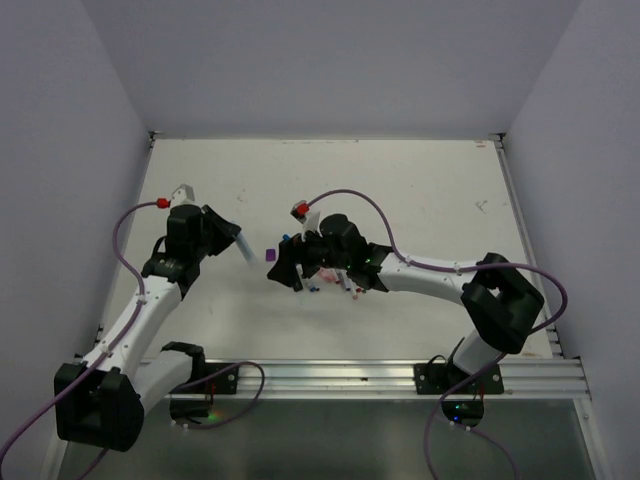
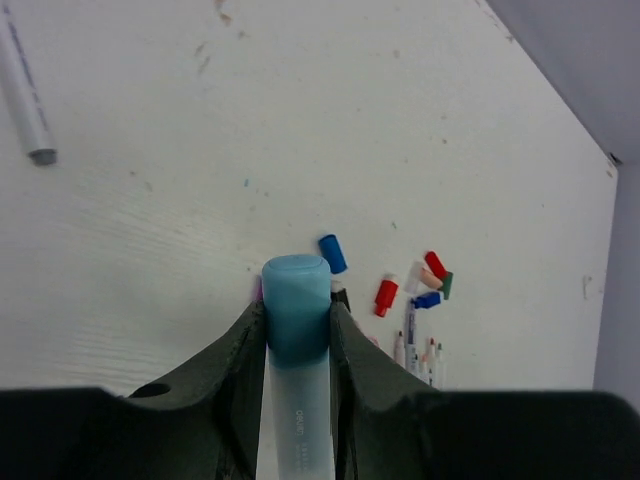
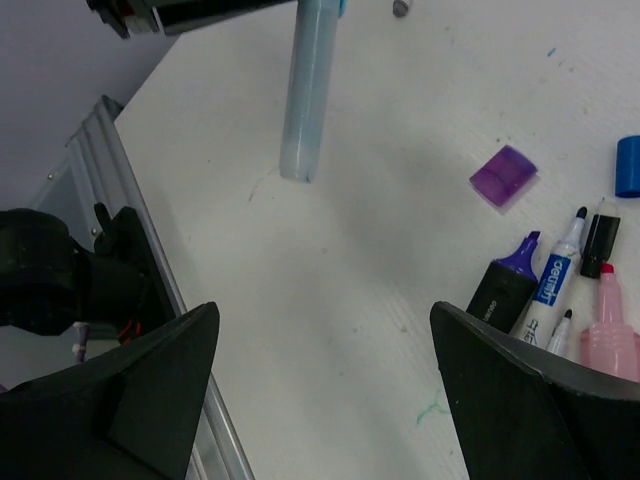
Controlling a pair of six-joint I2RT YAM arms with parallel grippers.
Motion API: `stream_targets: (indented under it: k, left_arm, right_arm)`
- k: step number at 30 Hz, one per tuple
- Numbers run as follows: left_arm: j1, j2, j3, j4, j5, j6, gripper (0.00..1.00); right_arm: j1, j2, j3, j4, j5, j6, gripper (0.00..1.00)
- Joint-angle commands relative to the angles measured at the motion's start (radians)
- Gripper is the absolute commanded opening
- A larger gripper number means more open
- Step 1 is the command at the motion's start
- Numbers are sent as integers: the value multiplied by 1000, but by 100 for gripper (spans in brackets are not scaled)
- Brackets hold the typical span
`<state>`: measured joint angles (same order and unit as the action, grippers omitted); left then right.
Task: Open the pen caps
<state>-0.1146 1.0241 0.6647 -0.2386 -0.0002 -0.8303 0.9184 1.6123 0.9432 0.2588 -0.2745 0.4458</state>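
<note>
Left gripper (image 2: 297,318) is clamped on the cap (image 2: 296,285) of a light blue highlighter (image 2: 295,430). Right gripper (image 3: 325,385) gapes wide over loose pens (image 3: 555,285) near the table's (image 3: 330,300) middle.

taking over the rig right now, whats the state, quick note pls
Left gripper: shut on the light blue highlighter, held off the table; its cap looks still on.
Right gripper: open, empty, beside the pen pile.
Done: purple cap, blue cap and red cap lie loose; purple highlighter has its tip bare.
Left: uncap the held highlighter, then check the pile.
</note>
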Motion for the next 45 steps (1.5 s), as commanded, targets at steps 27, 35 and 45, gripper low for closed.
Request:
stream_targets:
  k: [27,35,45]
  left_arm:
    - [-204,-190,-36,166,-7,9,3]
    - [-203,-222,-31,225,35,129,37]
    - [-157,-193,-5,415,320,246,73]
  right_arm:
    - [4,164,212,76,-45,100,8]
    - [-50,89,120,147,-98,140,0]
    - [-176,-3,2,258,-319,131,0]
